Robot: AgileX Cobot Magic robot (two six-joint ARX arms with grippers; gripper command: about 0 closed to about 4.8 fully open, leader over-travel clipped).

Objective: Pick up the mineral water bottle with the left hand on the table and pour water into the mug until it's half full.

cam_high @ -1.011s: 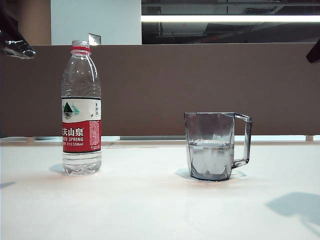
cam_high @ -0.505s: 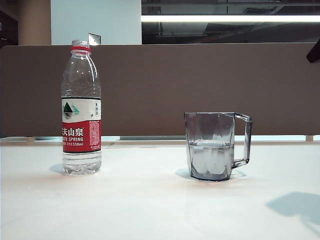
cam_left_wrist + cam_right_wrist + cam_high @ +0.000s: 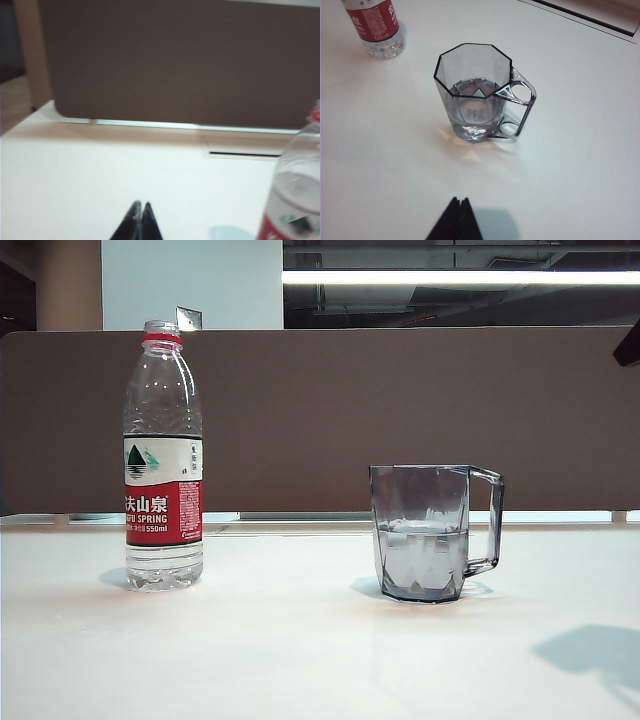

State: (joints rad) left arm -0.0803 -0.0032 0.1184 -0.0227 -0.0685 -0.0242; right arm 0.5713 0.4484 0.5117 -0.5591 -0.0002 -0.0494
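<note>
The mineral water bottle (image 3: 163,455) stands upright and uncapped on the left of the white table (image 3: 300,650), with a little water at its bottom. The smoky-grey mug (image 3: 425,532) stands to its right, water reaching about halfway up, handle pointing right. My left gripper (image 3: 141,205) is shut and empty, high over the table, well clear of the bottle (image 3: 295,190). My right gripper (image 3: 460,200) is shut and empty too, hovering above the table a short way from the mug (image 3: 477,92); the bottle's base (image 3: 376,27) lies beyond. Neither gripper shows in the exterior view.
A brown partition (image 3: 400,410) runs along the table's far edge. A dark bit of the right arm (image 3: 628,345) shows at the exterior view's right edge, and its shadow (image 3: 590,650) falls on the table at the front right.
The left arm, seen at the upper left edge a second ago, has drawn out of the exterior view. Bottle, mug and right arm have stayed put.
</note>
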